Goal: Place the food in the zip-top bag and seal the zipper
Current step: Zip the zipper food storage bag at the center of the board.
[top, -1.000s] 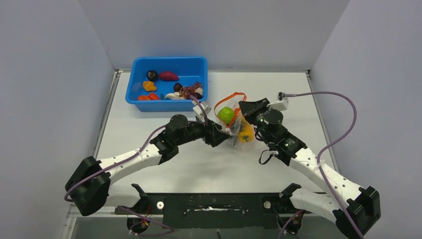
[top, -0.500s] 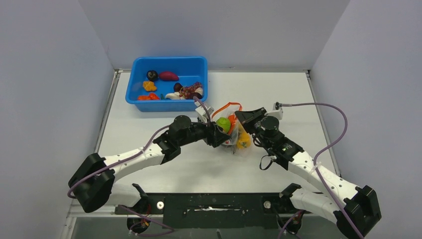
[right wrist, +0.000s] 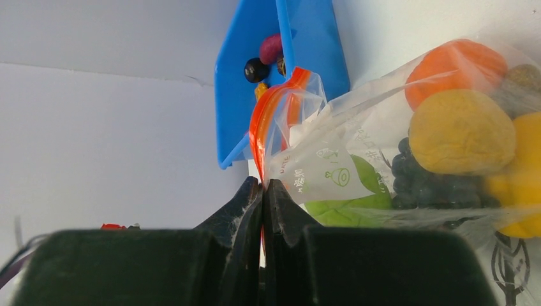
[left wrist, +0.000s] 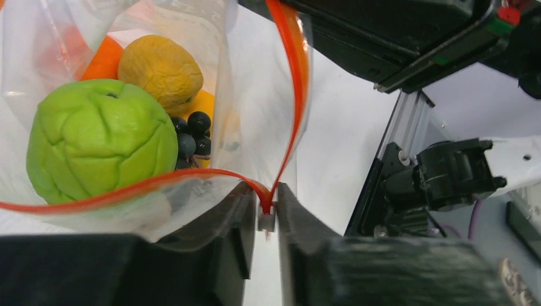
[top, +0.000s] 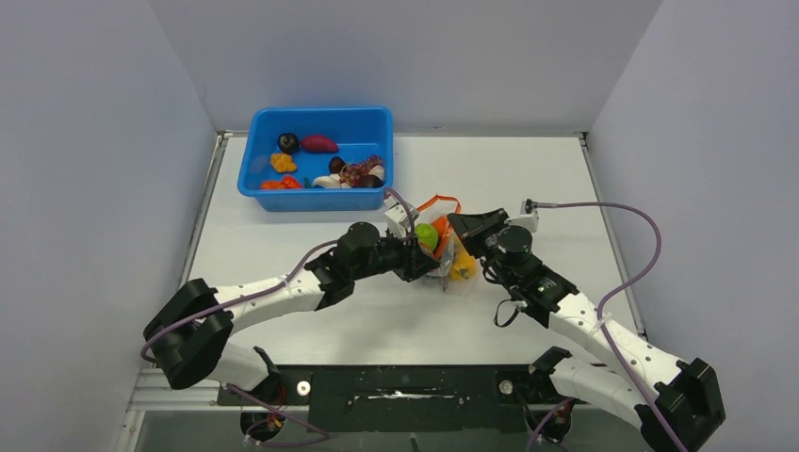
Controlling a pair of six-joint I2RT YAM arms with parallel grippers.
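Showing a green toy fruit (left wrist: pixel 102 150) and dark berries (left wrist: pixel 191 137) inside, the zip-top bag (top: pixel 443 252) is held over the table (top: pixel 528 179) near the blue bin (top: pixel 320 160), its red-orange zipper (left wrist: pixel 293 76) clamped at one end by the left gripper (left wrist: pixel 266 210) and pinched at the other by the right gripper (right wrist: pixel 263 191).

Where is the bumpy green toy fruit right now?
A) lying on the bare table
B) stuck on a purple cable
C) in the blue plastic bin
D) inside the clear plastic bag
D: in the left wrist view the bumpy green toy fruit sits inside the clear plastic zip-top bag, past its red-orange zipper strip, next to a lumpy yellow ball.
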